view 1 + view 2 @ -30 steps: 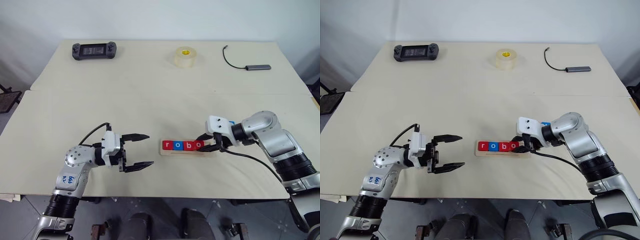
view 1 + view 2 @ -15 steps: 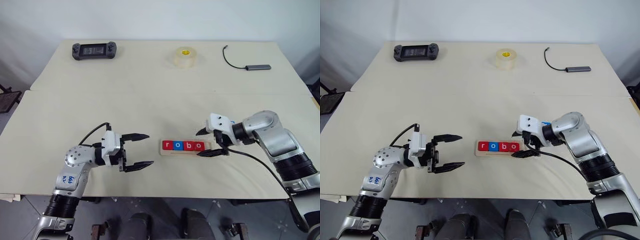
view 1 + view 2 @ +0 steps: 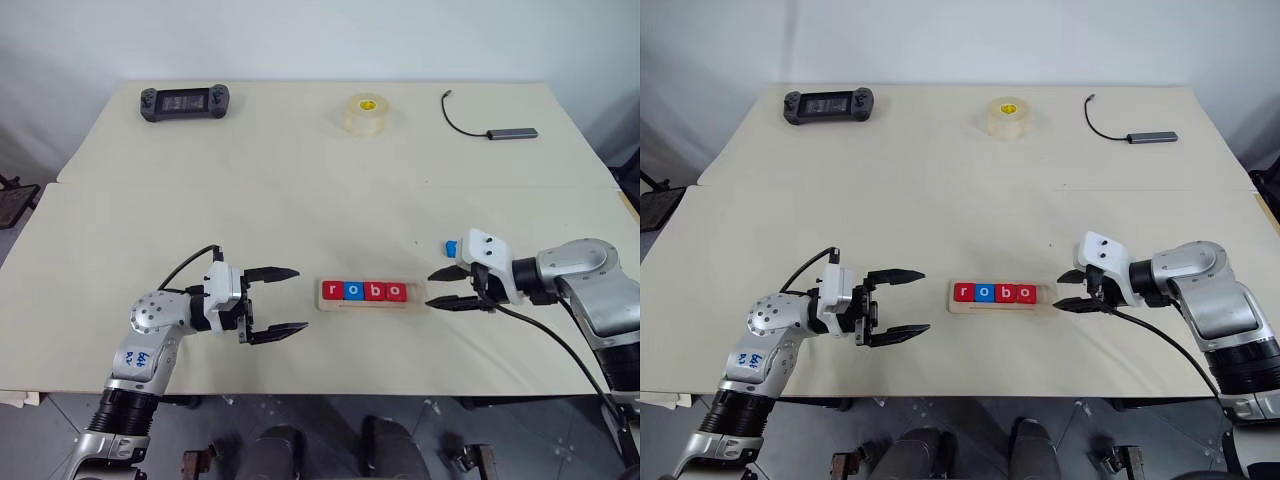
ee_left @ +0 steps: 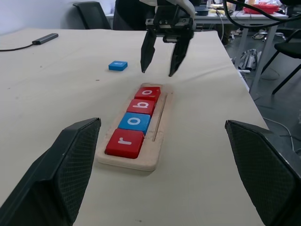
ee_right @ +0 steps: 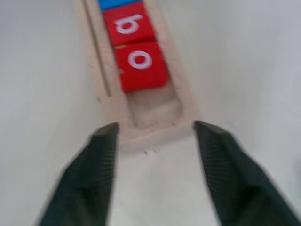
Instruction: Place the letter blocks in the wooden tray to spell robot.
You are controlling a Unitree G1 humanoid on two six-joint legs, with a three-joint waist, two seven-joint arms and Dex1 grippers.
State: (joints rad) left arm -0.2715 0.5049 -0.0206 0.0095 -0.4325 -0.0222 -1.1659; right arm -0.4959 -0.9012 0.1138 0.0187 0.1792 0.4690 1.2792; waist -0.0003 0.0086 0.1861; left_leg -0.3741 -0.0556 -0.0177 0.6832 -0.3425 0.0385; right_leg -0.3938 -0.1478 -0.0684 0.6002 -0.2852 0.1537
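Note:
The wooden tray [image 3: 366, 306] lies near the table's front edge. Four letter blocks sit in it, reading r [image 3: 333, 290], o [image 3: 354, 290], b [image 3: 375, 291], o [image 3: 396, 291]. The slot at its right end is bare. A blue block [image 3: 452, 246] lies flat on the table behind and to the right of the tray [image 4: 151, 149]. My right gripper [image 3: 432, 289] hovers just off the tray's right end, open and holding nothing. Left of the tray, my left gripper [image 3: 300, 298] is open and empty, pointing at the tray.
A black handheld controller [image 3: 186, 101] lies at the back left. A tape roll [image 3: 365, 113] stands at the back middle. A grey hub with a black cable [image 3: 513, 132] lies at the back right. The table's front edge runs close below both grippers.
My right gripper opened and left the red o block in the tray. It then drew back to the right, clear of the tray. The left arm has not moved.

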